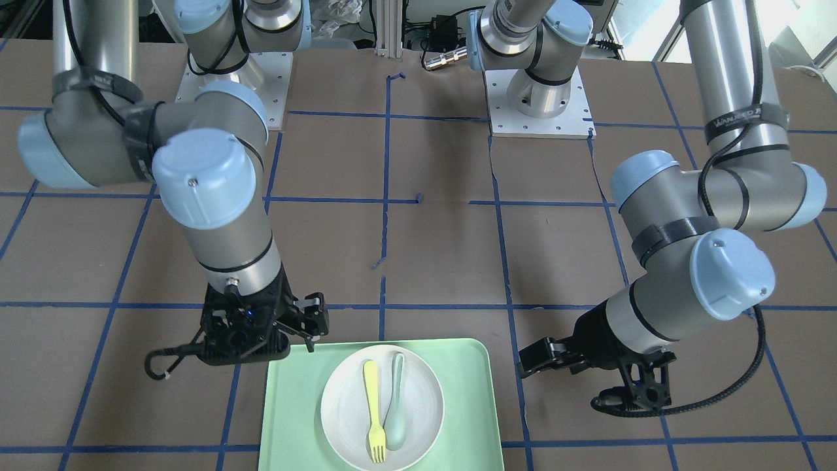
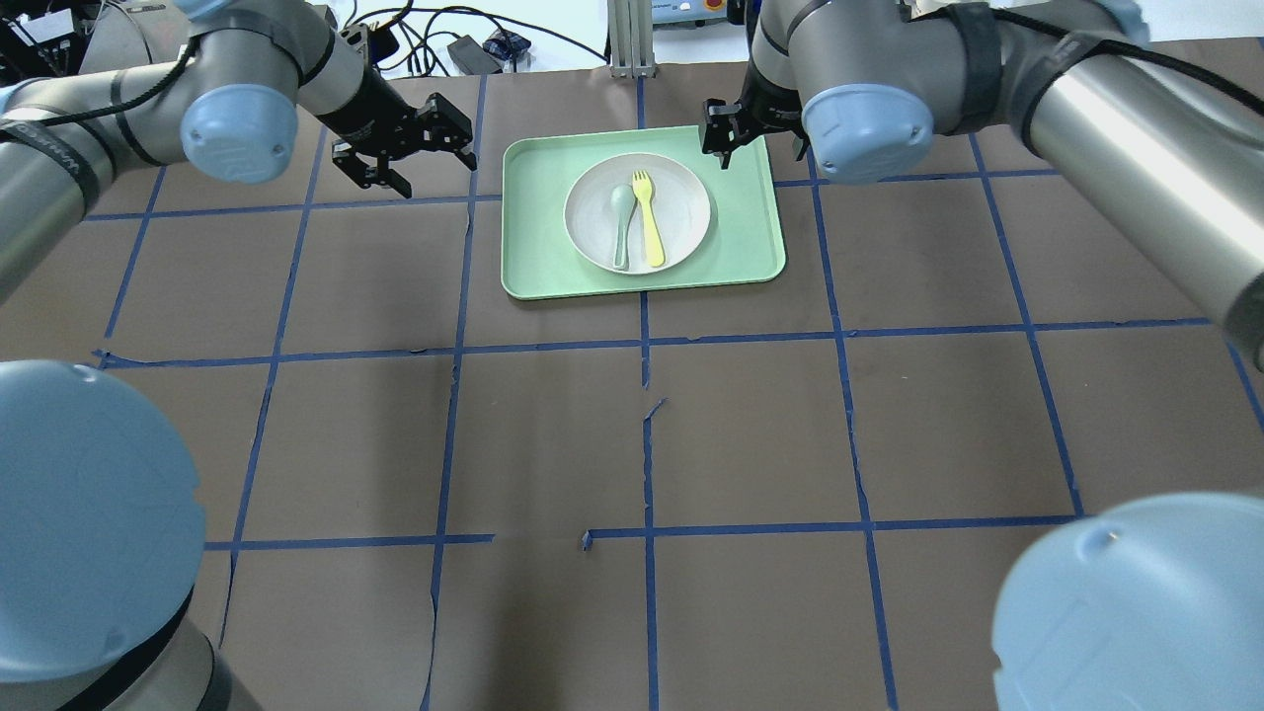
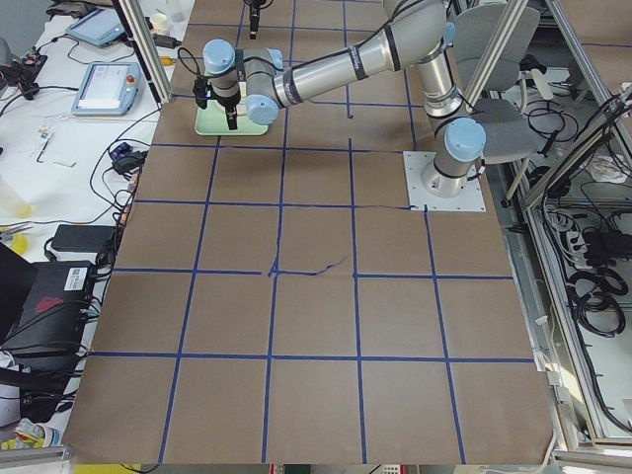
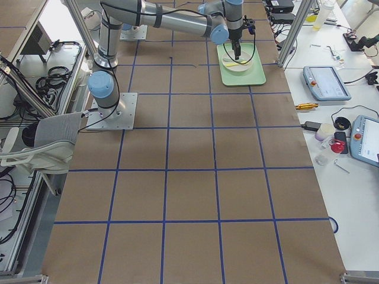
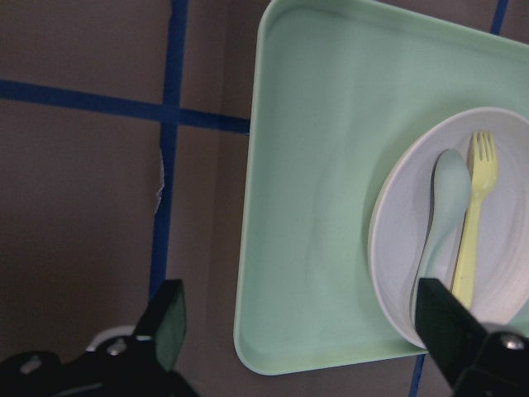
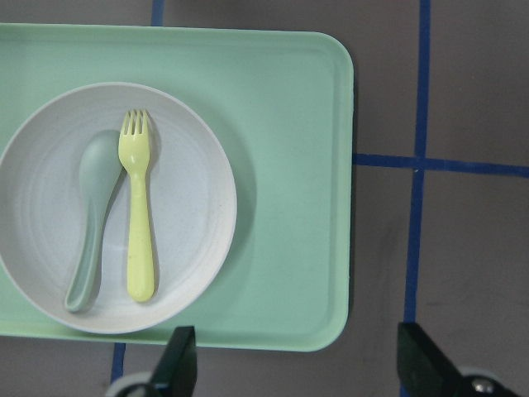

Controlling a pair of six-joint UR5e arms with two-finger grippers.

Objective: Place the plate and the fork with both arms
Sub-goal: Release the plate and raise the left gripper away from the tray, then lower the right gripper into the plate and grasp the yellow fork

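Brown paper tabletop (image 2: pixel 750 434), blue tape grid (image 2: pixel 849 336), cables (image 2: pixel 434 39) at its far edge. My left fingers (image 5: pixel 165 318), spread and empty, hover just beside the mint-green rectangular tray (image 2: pixel 538 237). On it the round off-white plate (image 2: pixel 686 212) carries a grey-green spoon (image 2: pixel 620 222) and the pale-yellow plastic fork (image 2: pixel 649 222). My right fingers (image 6: pixel 178 360), spread too, hang at the tray's far right corner.

I see the plate (image 6: pixel 194 190) as matt, faintly ridged off-white plastic. The fork (image 6: pixel 140 223) and spoon (image 6: pixel 91 240) are smooth matt plastic. The tray (image 6: pixel 289 165) has a soft satin sheen. The worktop (image 2: pixel 741 434) wears matt brown paper, torn in spots, under blue tape (image 6: pixel 446 164). The left arm (image 1: pixel 726 65) looks like brushed metal.
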